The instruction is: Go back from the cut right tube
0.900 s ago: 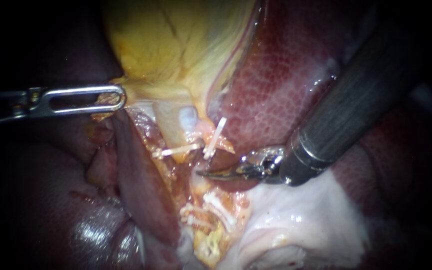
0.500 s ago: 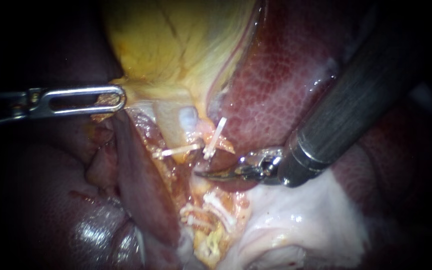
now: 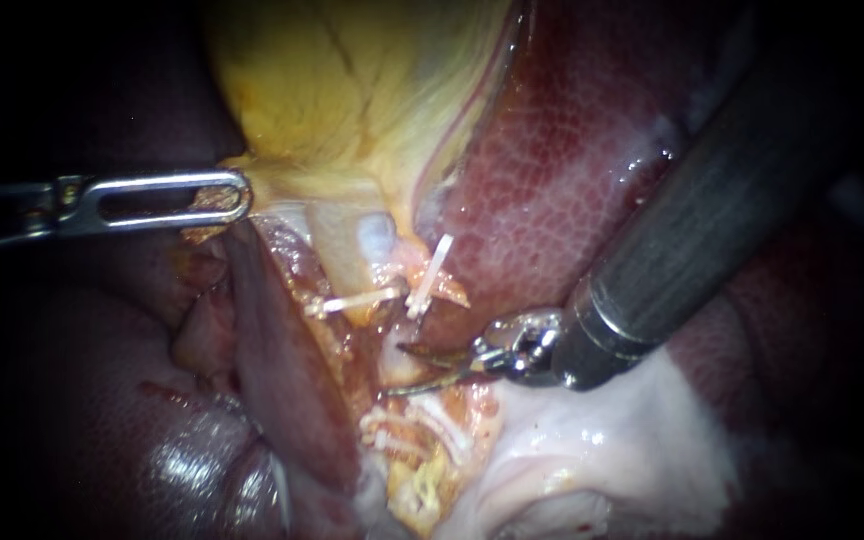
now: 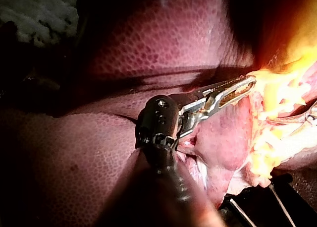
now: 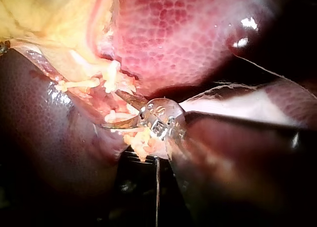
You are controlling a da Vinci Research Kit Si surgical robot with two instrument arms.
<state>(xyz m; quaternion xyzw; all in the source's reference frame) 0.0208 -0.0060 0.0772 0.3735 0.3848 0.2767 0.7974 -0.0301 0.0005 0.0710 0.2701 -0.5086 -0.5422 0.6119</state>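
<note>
Both seen | left instrument (image 3: 237,197) clamps gallbladder (image 3: 352,90) | right instrument (image 3: 402,369) jaws apart

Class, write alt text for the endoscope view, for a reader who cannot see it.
The right instrument, its curved claw open, sits among white clips in the yellowish tissue below the gallbladder. The left instrument grips the gallbladder's lower edge, with dark red liver beside it.
</note>
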